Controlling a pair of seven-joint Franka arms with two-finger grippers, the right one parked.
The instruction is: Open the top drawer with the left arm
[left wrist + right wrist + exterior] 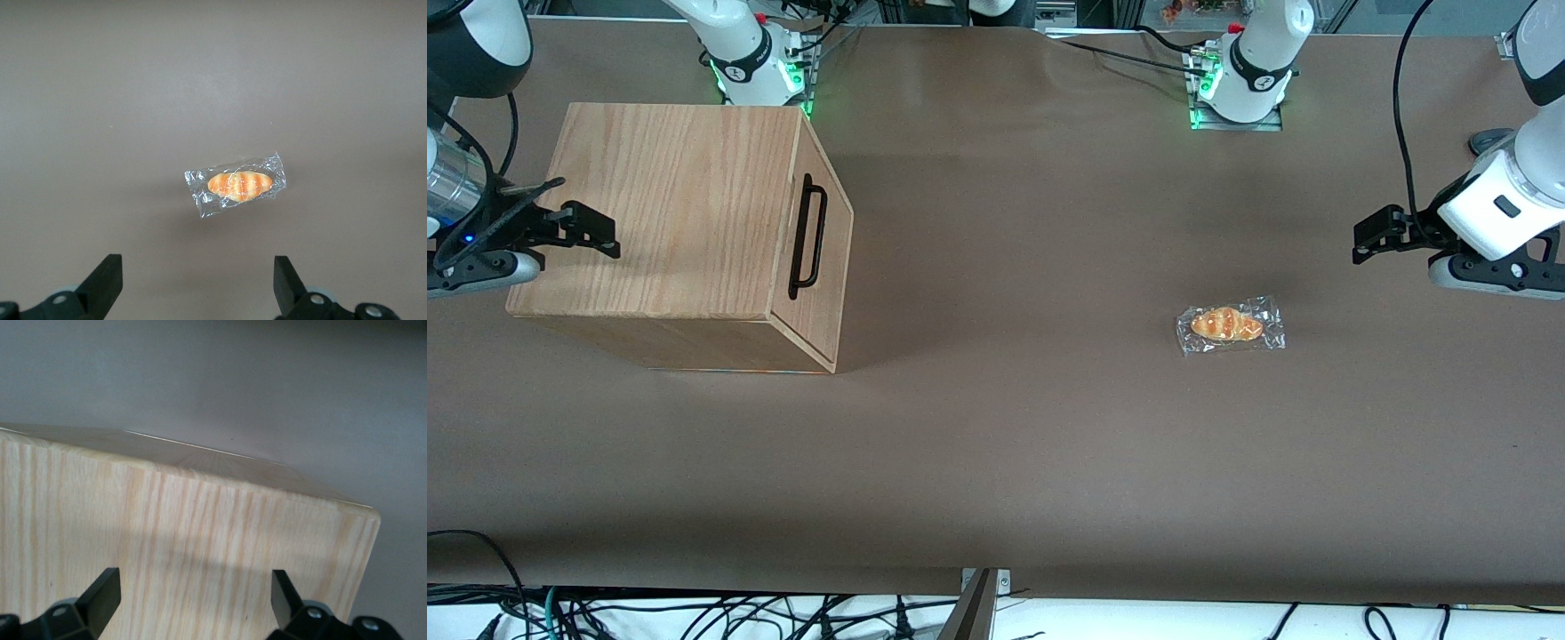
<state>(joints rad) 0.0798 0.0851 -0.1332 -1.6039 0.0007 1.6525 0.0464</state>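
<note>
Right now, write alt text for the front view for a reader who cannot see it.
The left arm's open hand hovers at the working arm's end of a brown table, far from the cabinet at the parked arm's end, whose top drawer is shut. A wrapped bun lies between them, nearer the hand.

The box-shaped light oak-grain wooden cabinet (pixel 667 213) looks matt. Its top drawer (pixel 818 258) carries a glossy long black bar handle (pixel 807 236). The open grey gripper with black fingers (pixel 1360 240) hovers above the matt brown table cover (pixel 1005 427). The orange bread roll's clear plastic wrapper (pixel 235 184) is shiny and crinkled.
</note>
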